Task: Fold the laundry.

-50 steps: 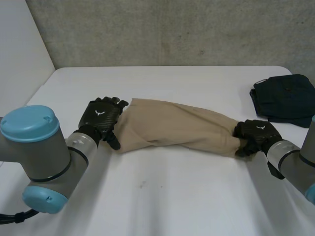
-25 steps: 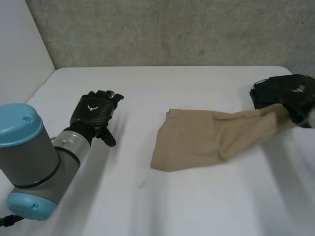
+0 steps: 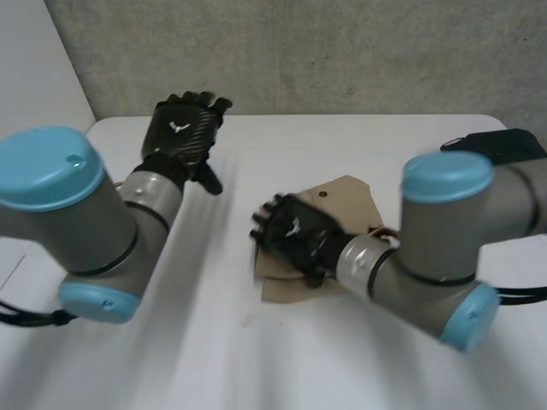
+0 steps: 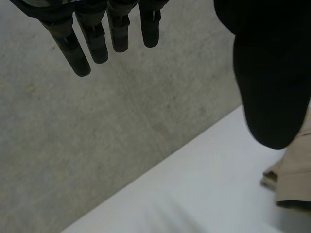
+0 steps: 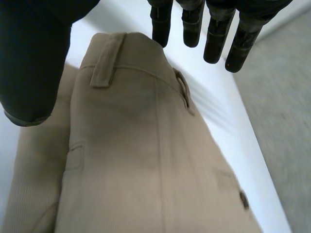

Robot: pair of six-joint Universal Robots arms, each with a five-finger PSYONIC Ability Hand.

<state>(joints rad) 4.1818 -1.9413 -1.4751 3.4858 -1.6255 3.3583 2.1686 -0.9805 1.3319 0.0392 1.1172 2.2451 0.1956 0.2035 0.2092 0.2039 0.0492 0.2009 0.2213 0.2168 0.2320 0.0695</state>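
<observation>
Tan trousers (image 3: 346, 195) lie folded into a short stack at the middle of the white table (image 3: 214, 359). My right hand (image 3: 295, 235) hovers over their near left part, fingers straight and holding nothing. In the right wrist view the waistband with a belt loop and a button lies under the palm, trousers (image 5: 146, 160) below the straight fingers (image 5: 214, 39). My left hand (image 3: 184, 128) is raised at the back left, well off the cloth and open. The left wrist view has its straight fingers (image 4: 97, 39) against the wall and a bit of tan cloth (image 4: 296, 170) beside the thumb.
A dark folded garment (image 3: 504, 143) lies at the table's back right corner, behind my right arm (image 3: 444, 248). A grey wall (image 3: 342, 51) runs along the table's back edge. Bare tabletop stretches across the front and the left.
My right hand carried the trouser end from the far right back over the cloth to the left and let go, leaving a shorter fold. My left hand rose toward the back.
</observation>
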